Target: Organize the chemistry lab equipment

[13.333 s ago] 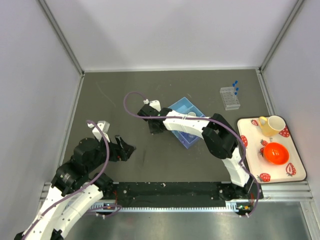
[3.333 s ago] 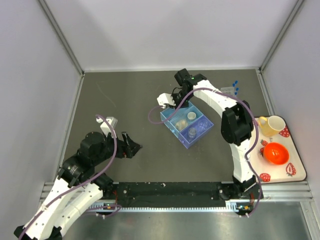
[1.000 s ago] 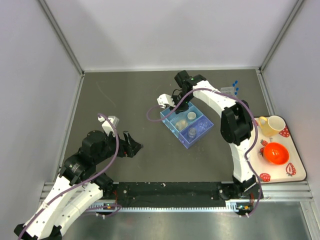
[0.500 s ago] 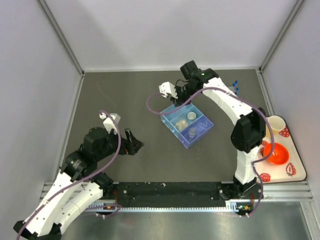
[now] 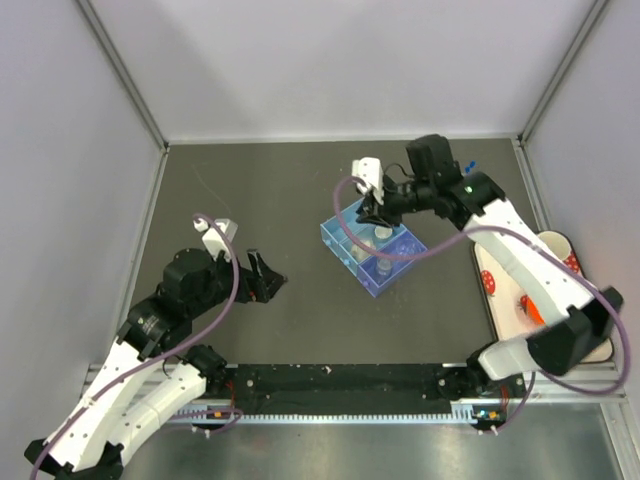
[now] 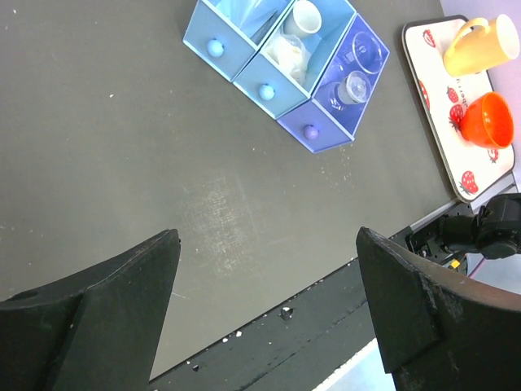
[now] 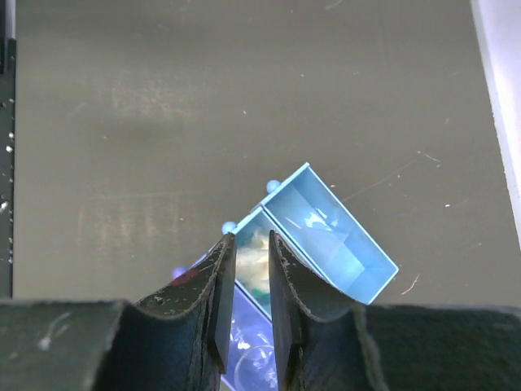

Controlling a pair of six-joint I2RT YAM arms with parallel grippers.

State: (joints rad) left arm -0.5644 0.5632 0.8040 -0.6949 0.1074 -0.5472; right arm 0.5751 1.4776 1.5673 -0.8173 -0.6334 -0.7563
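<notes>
A blue three-compartment organizer (image 5: 372,252) sits mid-table and holds small clear items. In the left wrist view (image 6: 281,61) I see a small white cup (image 6: 305,16), a pale crumpled piece (image 6: 286,50), a clear round dish (image 6: 368,53) and a tiny beaker (image 6: 354,84) in it. My right gripper (image 5: 378,212) hovers over the organizer (image 7: 330,232); its jaws stand a narrow gap apart with nothing between them (image 7: 252,244). One blue test-tube cap (image 5: 468,163) shows behind the right arm; the rack is hidden. My left gripper (image 5: 264,283) is wide open and empty (image 6: 264,318).
The strawberry-patterned tray (image 6: 431,98) with a yellow mug (image 6: 480,45) and an orange bowl (image 6: 486,120) lies at the right; in the top view the right arm covers most of the tray (image 5: 488,283). White walls enclose the table.
My right arm has swung right, now covering the tube rack and the tray. Its gripper moved from the organizer's far-left corner to above its middle. The left arm barely shifted.
</notes>
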